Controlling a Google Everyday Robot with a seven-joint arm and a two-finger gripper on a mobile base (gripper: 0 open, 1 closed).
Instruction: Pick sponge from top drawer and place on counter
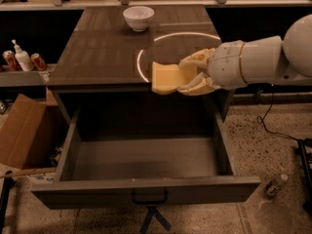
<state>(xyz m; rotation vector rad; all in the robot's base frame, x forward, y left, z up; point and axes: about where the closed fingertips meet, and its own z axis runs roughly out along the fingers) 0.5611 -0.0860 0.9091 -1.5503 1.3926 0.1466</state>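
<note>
Sponge (pixel 165 78) is clamped between the two fingers (pixel 199 58) of the gripper (pixel 183 76), held in the air at the front edge of the bench (pixel 97 48), right of its middle, above the open drawer (pixel 146 193). A white bowl (pixel 138 17) stands near the back edge.
</note>
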